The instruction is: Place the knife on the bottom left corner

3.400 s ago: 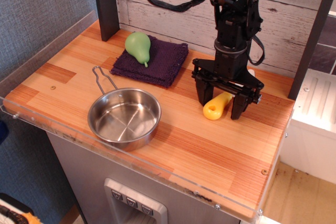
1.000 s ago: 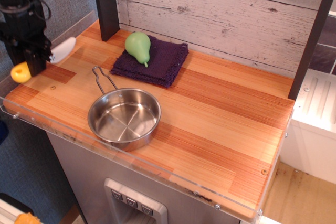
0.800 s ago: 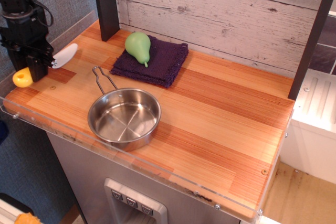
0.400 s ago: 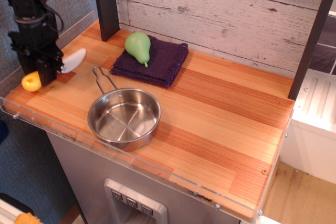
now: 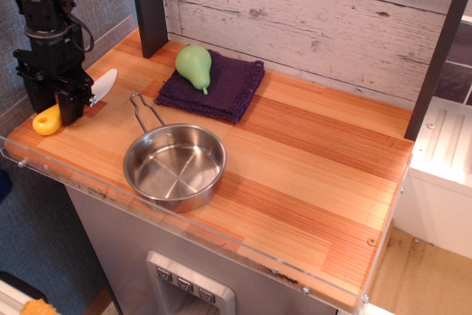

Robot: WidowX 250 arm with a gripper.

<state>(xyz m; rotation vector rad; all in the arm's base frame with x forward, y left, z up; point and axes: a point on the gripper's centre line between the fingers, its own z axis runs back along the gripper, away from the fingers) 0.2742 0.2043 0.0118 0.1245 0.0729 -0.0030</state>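
**Tool grips knife over the left end of the surface**

The tool [image 5: 54,108] is closed around the toy knife [image 5: 74,102], its black fingers pinching the middle. The yellow handle sticks out toward the front left, the white blade toward the back right. Both hang at the bottom left corner [image 5: 29,154] of the striped wood surface [image 5: 310,182]. Whether the handle touches the wood cannot be told. Nearby sit a steel pan [image 5: 175,165] and, behind it, a green pear [image 5: 194,66] on a purple cloth [image 5: 228,90].

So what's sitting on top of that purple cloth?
A green pear rests on the purple cloth, toward its back left corner. The rest of the cloth's top is bare. Whatever lies beneath the cloth is covered.
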